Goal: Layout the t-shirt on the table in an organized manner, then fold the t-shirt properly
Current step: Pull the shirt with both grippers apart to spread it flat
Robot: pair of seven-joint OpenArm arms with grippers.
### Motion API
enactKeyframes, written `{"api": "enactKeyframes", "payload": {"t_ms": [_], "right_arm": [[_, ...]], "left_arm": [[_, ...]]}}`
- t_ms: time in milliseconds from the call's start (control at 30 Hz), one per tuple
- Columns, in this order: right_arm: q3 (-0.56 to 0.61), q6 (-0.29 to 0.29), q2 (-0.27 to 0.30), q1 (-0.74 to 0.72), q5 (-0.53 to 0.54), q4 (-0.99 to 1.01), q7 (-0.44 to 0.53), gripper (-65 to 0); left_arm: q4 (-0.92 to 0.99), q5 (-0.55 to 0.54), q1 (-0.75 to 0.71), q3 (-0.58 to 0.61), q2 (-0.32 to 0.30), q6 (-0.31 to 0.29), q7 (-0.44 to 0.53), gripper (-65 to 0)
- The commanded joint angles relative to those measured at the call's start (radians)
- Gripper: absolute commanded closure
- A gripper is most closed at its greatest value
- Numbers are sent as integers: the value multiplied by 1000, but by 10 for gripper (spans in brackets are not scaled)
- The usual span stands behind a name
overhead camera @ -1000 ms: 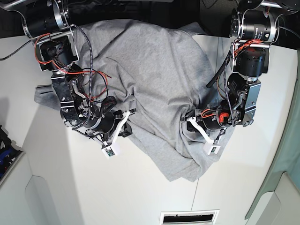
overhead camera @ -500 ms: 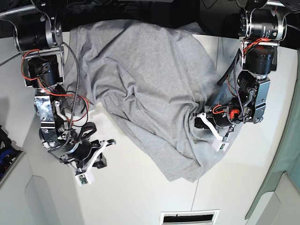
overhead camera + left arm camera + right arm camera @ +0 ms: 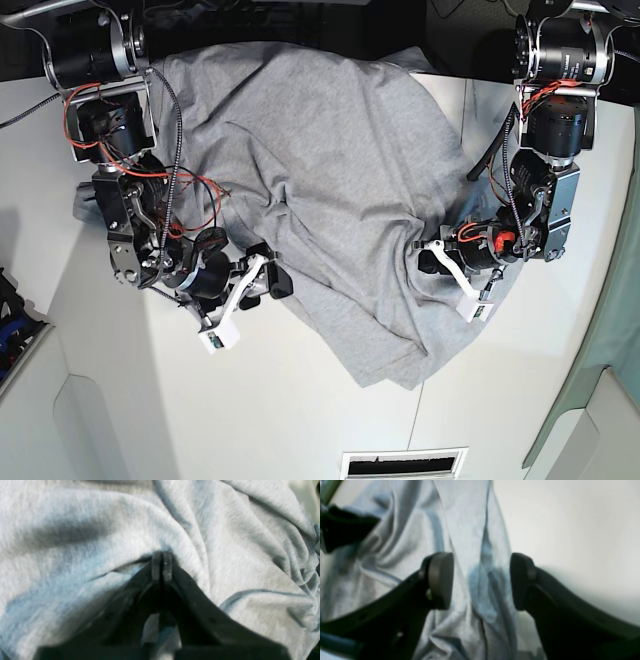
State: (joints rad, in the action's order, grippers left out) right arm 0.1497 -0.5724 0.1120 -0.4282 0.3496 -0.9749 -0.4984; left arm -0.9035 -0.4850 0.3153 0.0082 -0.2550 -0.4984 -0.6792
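Note:
The light grey t-shirt (image 3: 320,170) lies crumpled across the back of the white table (image 3: 300,420); no lettering shows. My left gripper (image 3: 428,250), on the base view's right, is shut on a bunched fold near the shirt's right edge. The left wrist view shows its jaws (image 3: 161,565) closed together with the cloth (image 3: 225,555) pinched at the tips. My right gripper (image 3: 268,280), on the base view's left, is open at the shirt's lower left edge. In the right wrist view (image 3: 480,580) a ridge of the cloth (image 3: 470,542) runs between its spread pads (image 3: 440,580).
A vent slot (image 3: 405,463) sits in the table's front edge. A blue object (image 3: 10,325) shows at the far left. A green curtain (image 3: 610,380) hangs at the right. A dark background runs behind the table's back edge.
My right gripper pulled away from the shirt toward the front left, then came back to its lower left edge, now open. My left gripper stayed shut on the cloth and shifted slightly right.

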Motion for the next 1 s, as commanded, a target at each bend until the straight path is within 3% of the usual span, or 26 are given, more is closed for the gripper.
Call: {"api": "enactKeyframes", "payload": {"t_ms": [0, 100, 267, 400, 700, 933, 967], "right_arm": [[12, -1, 1, -13, -2, -17, 36, -356], [50, 35, 1, 20, -62, -17, 86, -327], [74, 53, 1, 39, -136, -17, 133, 0], [72, 52, 4, 24, -194, -17, 195, 0], [31, 53, 10, -122, -280, -17, 195, 0], [22, 68, 61, -227, -294, -17, 200, 0], [22, 84, 68, -232, -294, -17, 200, -51]], "left_arm": [[-6, 26, 11, 1, -6, 14, -18, 0], [-6, 25, 11, 1, -6, 14, -16, 0], [-6, 26, 11, 1, -6, 14, -13, 0], [-6, 29, 11, 1, -7, 14, -14, 0], [-6, 33, 5, 1, -39, 12, -31, 0], [-6, 2, -6, 1, -50, -27, -66, 0], [-6, 2, -6, 1, -50, -27, -66, 0]]}}
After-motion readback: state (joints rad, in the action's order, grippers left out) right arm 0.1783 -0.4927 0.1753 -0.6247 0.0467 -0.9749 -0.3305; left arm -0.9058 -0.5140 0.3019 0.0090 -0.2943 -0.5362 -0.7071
